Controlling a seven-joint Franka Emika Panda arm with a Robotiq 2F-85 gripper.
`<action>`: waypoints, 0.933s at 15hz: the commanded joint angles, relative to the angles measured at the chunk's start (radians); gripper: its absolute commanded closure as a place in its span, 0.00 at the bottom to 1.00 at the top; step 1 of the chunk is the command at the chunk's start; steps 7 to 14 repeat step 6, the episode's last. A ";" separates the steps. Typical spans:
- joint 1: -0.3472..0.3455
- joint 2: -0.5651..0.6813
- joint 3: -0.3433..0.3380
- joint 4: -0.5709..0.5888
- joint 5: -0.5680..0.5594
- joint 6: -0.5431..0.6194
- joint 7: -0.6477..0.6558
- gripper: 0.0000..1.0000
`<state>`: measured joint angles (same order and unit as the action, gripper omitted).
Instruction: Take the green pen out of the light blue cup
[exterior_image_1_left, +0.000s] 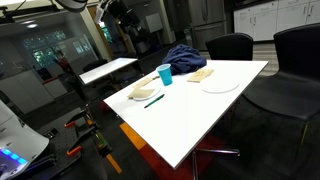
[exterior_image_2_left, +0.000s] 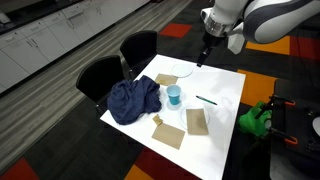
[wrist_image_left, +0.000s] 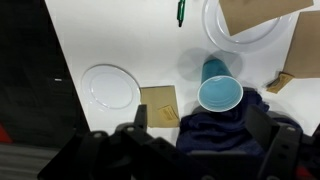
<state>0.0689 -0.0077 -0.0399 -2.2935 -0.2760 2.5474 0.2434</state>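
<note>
The light blue cup (exterior_image_1_left: 165, 73) stands upright on the white table (exterior_image_1_left: 215, 115). It also shows in an exterior view (exterior_image_2_left: 174, 95) and in the wrist view (wrist_image_left: 220, 93), where it looks empty. The green pen (exterior_image_1_left: 153, 101) lies flat on the table apart from the cup, seen also in an exterior view (exterior_image_2_left: 207, 99) and at the top edge of the wrist view (wrist_image_left: 181, 10). My gripper (exterior_image_2_left: 204, 58) hangs well above the table. Its fingers are open and empty in the wrist view (wrist_image_left: 200, 125).
A dark blue cloth (exterior_image_2_left: 135, 100) lies bunched beside the cup. Two white plates (wrist_image_left: 110, 87) (wrist_image_left: 240, 22) and brown napkins (exterior_image_2_left: 197, 121) (wrist_image_left: 158, 105) lie on the table. Black chairs (exterior_image_2_left: 100, 75) stand at one side. A green object (exterior_image_2_left: 255, 120) sits off the table.
</note>
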 joint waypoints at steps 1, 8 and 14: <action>-0.022 0.003 0.021 0.001 0.002 -0.002 -0.003 0.00; -0.024 0.010 0.020 0.003 0.002 -0.002 -0.003 0.00; -0.024 0.010 0.020 0.003 0.002 -0.002 -0.003 0.00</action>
